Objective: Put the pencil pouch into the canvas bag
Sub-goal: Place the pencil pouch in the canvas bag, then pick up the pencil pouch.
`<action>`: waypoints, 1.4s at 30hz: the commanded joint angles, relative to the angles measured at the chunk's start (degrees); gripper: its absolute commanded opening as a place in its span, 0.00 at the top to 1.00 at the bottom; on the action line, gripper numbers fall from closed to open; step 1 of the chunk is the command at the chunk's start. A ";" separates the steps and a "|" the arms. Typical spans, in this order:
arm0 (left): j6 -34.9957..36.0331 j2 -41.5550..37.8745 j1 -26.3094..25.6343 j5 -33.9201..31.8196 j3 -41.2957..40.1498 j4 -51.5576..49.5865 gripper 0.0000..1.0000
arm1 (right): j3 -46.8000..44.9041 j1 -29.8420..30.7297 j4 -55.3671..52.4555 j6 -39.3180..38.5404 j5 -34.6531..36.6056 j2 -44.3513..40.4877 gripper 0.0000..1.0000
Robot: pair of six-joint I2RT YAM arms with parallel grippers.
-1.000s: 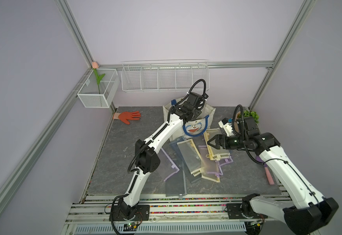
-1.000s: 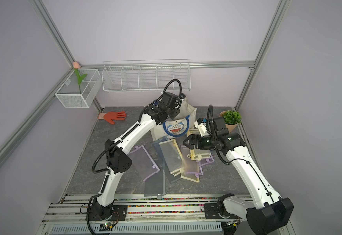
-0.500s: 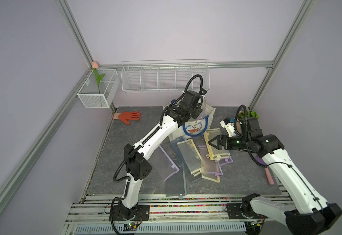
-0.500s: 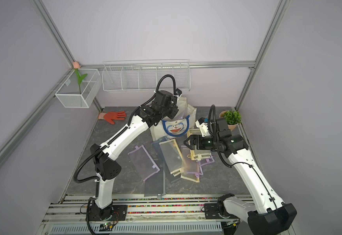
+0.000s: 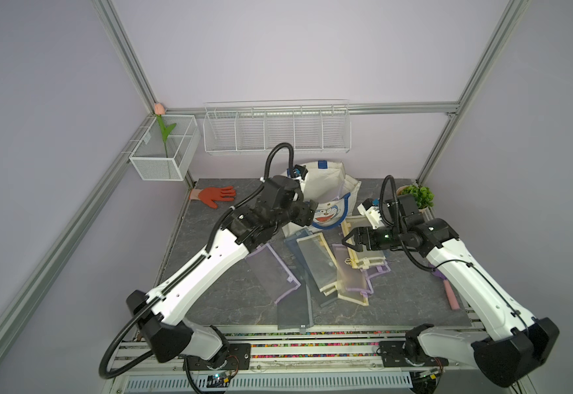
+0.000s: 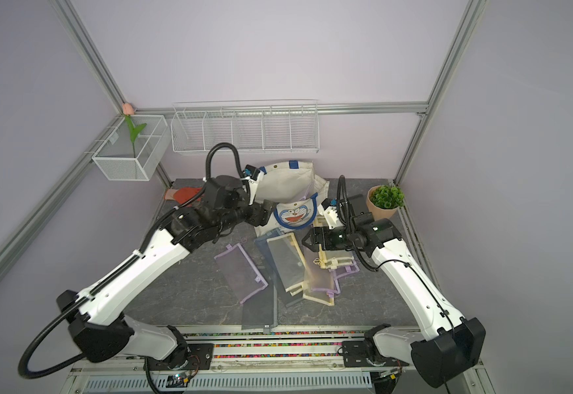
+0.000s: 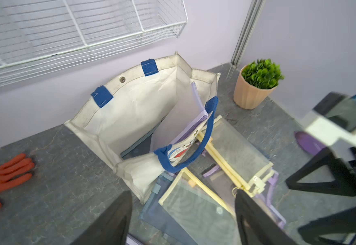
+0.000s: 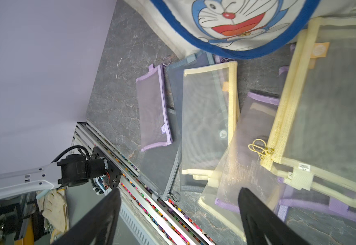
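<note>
Two grippers, fingers spread wide, nothing held | left gripper (image 5: 311, 213) at centre of a top view, by the front of the canvas bag (image 5: 324, 184) | right gripper (image 5: 346, 240) right of centre, over loose mesh pouches (image 5: 326, 269) | lilac-edged pencil pouch (image 7: 196, 97) stands inside the bag

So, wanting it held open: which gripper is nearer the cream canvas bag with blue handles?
Left. The left gripper is by the cream canvas bag's front corner; the right gripper is over the mesh pouches.
</note>
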 commanded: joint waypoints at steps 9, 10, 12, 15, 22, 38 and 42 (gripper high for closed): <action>-34.84 -13.40 3.58 8.24 -32.48 6.62 0.12 | 6.65 10.16 5.47 -1.09 -1.50 13.31 0.12; -36.85 -14.44 4.26 9.07 -35.09 8.78 0.11 | 7.20 10.94 6.12 -0.95 -1.92 14.69 0.12; -39.76 -16.07 5.88 10.74 -39.68 12.35 0.11 | 8.07 12.55 7.16 -0.96 -2.52 17.02 0.12; -40.15 -17.25 7.44 10.24 -42.87 12.61 0.11 | 8.36 14.16 9.68 -0.12 -3.82 20.79 0.12; -45.51 -20.90 13.94 9.74 -53.50 16.09 0.12 | 10.72 16.77 14.24 1.91 -8.09 31.09 0.11; -51.58 -16.43 21.42 15.04 -66.64 30.29 0.16 | 18.16 19.15 15.22 0.83 -8.06 49.34 0.04; -54.24 -13.37 21.57 15.39 -69.16 35.48 0.19 | 18.81 19.41 15.29 0.47 -8.45 52.10 0.04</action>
